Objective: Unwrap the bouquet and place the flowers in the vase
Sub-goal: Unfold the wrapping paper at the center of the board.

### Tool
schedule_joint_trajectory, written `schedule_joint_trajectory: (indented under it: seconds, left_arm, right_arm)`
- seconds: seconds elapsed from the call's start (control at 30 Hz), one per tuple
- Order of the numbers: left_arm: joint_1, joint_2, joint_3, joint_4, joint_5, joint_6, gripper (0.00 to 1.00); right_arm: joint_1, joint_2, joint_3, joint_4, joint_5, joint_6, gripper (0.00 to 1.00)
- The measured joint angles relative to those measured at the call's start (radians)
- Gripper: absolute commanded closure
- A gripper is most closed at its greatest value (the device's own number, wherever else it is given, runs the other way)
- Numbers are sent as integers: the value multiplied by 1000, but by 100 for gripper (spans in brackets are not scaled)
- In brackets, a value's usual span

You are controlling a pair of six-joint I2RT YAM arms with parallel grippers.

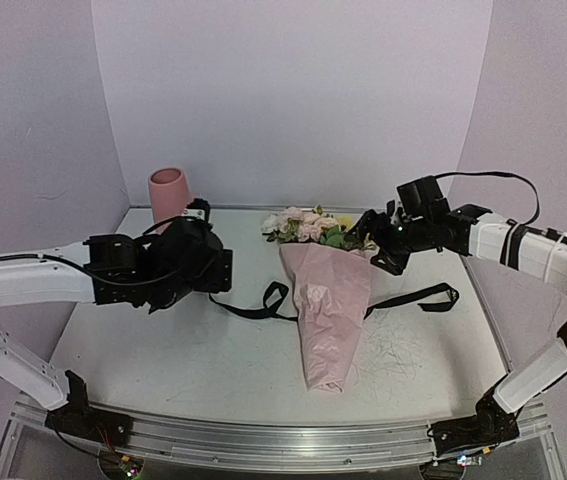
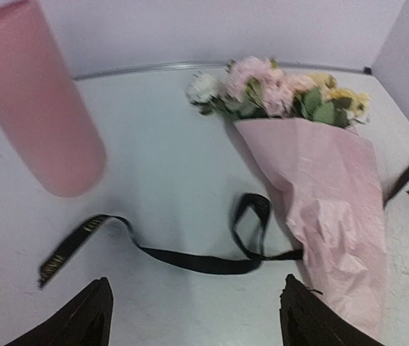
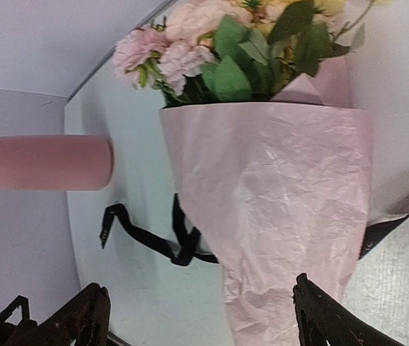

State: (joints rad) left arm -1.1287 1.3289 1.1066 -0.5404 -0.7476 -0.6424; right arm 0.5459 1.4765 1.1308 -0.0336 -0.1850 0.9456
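Centre of the table, there's the bouquet [image 1: 323, 290], lying flat on its side. The flowers [image 1: 308, 225], pink, cream and a touch of yellow among green leaves, point toward the back wall. The narrow tail of the crinkled pink paper sheet [image 1: 331, 330] points toward the arms. The paper wraps the stems in a cone, so no stems show.

A black ribbon [image 1: 248, 313] trails slack across the tabletop. One end loops and snakes off to the left of the cone, and the other end runs out to the right. Both ends meet the paper about halfway along it. Whether the ribbon runs under or around the paper, I can't tell.

Back in the far left corner stands the pink vase [image 1: 168, 188], upright, mouth up, well apart from the bouquet.

The left gripper [image 2: 195, 288] hangs above the table, just in front of the vase. Its dark fingers [image 2: 92, 317] are spread wide with nothing between them. The right gripper [image 3: 198, 285] sits near the bloom end on the bouquet's right side. Its fingers are also apart and gripping nothing, with the paper cone in view beyond them.

The white table [image 1: 213, 370] shows faint scuff marks near the cone's tail.
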Motion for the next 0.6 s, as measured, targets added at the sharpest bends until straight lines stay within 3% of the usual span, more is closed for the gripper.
schedule_joint_trajectory:
  seconds: [0.1,0.23,0.37,0.6]
  left_arm:
    - [31,92,33,76,202,48,12]
    - [49,176,59,139,390,94,14]
    - [56,269,113,176,519,117,18]
    - [70,426,212,210,675,143,22]
  right_arm:
    - [-3,0,-46,-24,30,-48,12]
    - [-21,8,-97,-47,43,-96,24]
    - [-51,32,-109,-56,49,-140,38]
    - [-82,81,-118,-54,62,-197,46]
